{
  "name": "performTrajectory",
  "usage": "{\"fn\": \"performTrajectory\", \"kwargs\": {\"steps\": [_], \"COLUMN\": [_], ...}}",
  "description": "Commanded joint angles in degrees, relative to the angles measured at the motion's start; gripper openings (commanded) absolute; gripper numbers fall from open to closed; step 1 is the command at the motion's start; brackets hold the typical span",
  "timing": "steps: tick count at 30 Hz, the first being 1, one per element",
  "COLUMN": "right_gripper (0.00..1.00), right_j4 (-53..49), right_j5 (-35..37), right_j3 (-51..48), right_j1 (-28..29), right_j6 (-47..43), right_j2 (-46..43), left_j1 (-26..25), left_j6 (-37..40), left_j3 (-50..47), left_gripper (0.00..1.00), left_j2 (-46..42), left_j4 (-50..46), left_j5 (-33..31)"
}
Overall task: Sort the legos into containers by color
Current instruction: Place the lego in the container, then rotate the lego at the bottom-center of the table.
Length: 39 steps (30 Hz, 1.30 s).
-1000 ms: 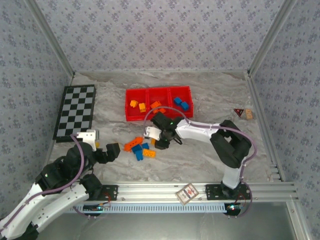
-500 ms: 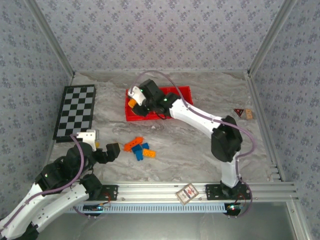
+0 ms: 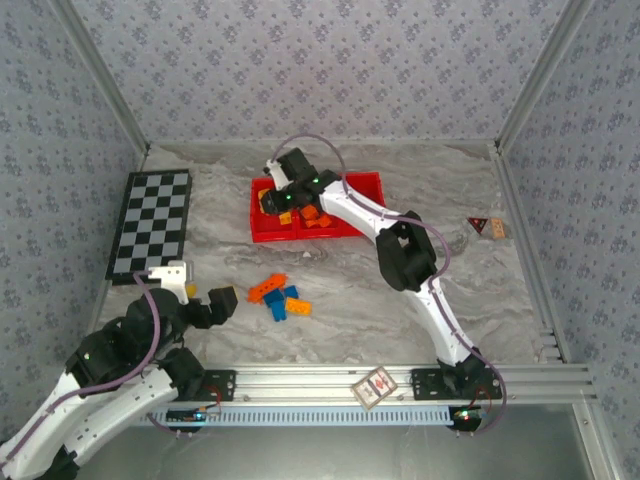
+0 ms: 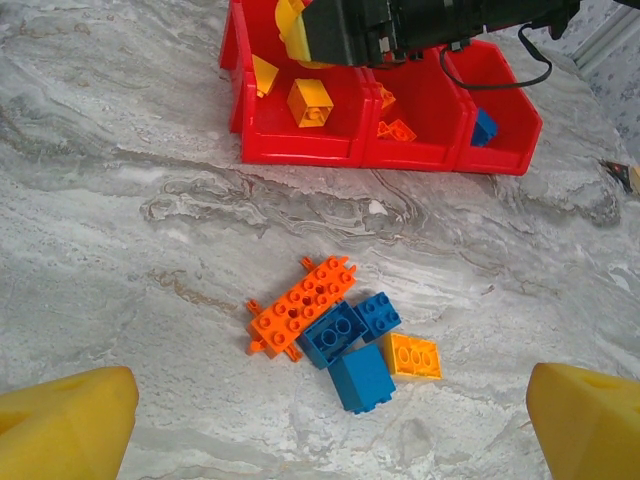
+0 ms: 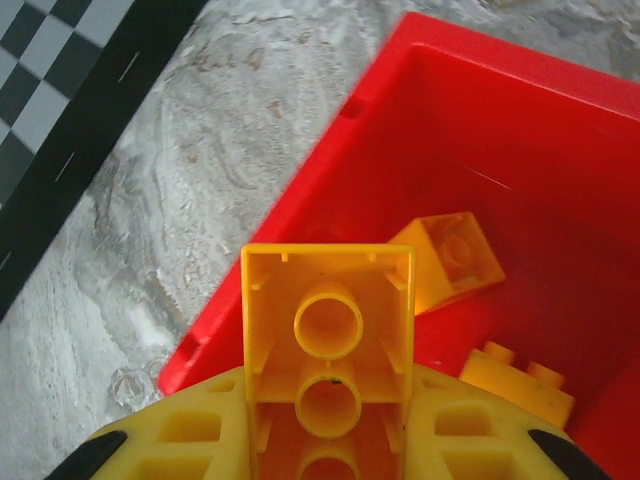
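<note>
**End effector status.** The right end effector (image 3: 273,202) was positioned above the left compartment of the red tray (image 3: 322,237), close to that compartment's outer wall. Its jaws were closed on a yellow-orange brick (image 5: 327,300), gripped between the pads with its hollow underside facing the wrist camera. The left end effector (image 3: 200,290) hung over the near-left area of the tabletop (image 4: 150,250). Its jaws stood fully apart and held nothing. Its yellow pads (image 4: 65,420) sat at the lower corners of the left wrist view.

**Tray contents.** Two sorted yellow-orange pieces (image 5: 455,258) lay on the floor of the left compartment. The middle compartment held orange pieces (image 4: 397,128). The right compartment held a sorted blue brick (image 4: 484,127).

**Unsorted parts.** A loose cluster lay on the tabletop in front of the tray, well apart from it. It comprised:
- an orange studded plate (image 4: 300,307);
- three blue bricks (image 4: 360,378) touching one another;
- a loose yellow-orange brick (image 4: 414,356) against the blue ones.

**Other items.** A checkered board (image 3: 152,222) lay flat at the left side of the tabletop, apart from the tray.
</note>
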Motion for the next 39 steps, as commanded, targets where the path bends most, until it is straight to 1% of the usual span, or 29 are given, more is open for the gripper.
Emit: {"fn": "performTrajectory", "kwargs": {"steps": [1,4,9,11,13,17,19,21,22,23,26,30,33,35,37,39], "right_gripper": [0.37,0.44,0.52,0.54,0.54,0.55,0.54,0.54,0.54,0.54,0.56,0.6,0.64,0.68,0.7,0.71], "right_j4": [-0.8,-2.45,-5.43,-6.57,-6.69,-5.34,-6.04,-7.98,-12.33,-13.72,-12.54,-4.98,0.39,4.25,7.36,9.44], "right_j5": [-4.79,-6.25,-13.54,-15.27,-16.42,-15.64,-15.83,-16.13,-16.02,-15.24,-9.42,-2.14,3.83,6.33,7.54,7.86], "right_j3": [3.94,6.0,11.39,12.32,11.65,6.87,4.46,3.08,2.25,0.53,-10.86,-30.12,-43.32,-50.81,-57.52,-61.69], "right_j1": [-1.51,-2.04,-3.69,-4.24,-4.44,-3.9,-3.37,-3.05,-2.63,-2.26,-0.15,3.13,7.05,10.0,13.05,15.64], "right_j6": [4.14,4.14,8.45,9.56,9.61,7.85,6.98,5.09,1.93,0.07,-5.32,-9.95,-14.67,-17.44,-19.13,-19.86], "right_j2": [0.8,1.19,3.85,4.26,3.5,-0.85,-3.28,-5.5,-7.23,-9.2,-18.87,-33.11,-42.27,-46.55,-49.36,-51.09], "left_j1": [-0.38,-0.44,-0.37,-0.4,-0.43,-0.44,-0.42,-0.43,-0.44,-0.43,-0.43,-0.4,-0.42,-0.4,-0.37,-0.4], "left_j6": [-0.04,0.13,0.3,0.73,0.87,1.13,0.89,0.76,0.91,1.12,2.03,2.53,2.34,2.18,1.82,1.41], "left_j3": [-0.43,-0.34,-0.69,-0.61,-0.51,-0.43,-0.72,-1.8,-2.7,-3.41,-3.93,-3.07,-3.15,-3.04,-2.71,-2.65], "left_gripper": [1.0,0.99,1.0,1.0,1.0,1.0,1.0,1.0,1.0,1.0,1.0,1.0,1.0,1.0,1.0,1.0], "left_j2": [-0.33,-0.06,0.55,1.07,1.59,2.55,3.0,3.37,3.54,3.78,5.14,6.45,6.37,6.53,6.8,6.97], "left_j4": [0.3,0.37,0.96,1.03,1.05,1.18,1.46,2.91,4.18,5.16,6.7,6.14,5.89,5.4,4.69,4.24], "left_j5": [-0.92,-0.98,-0.65,-0.29,-0.21,0.07,0.22,0.11,0.11,0.3,1.83,2.0,1.1,0.35,-0.48,-0.93]}}
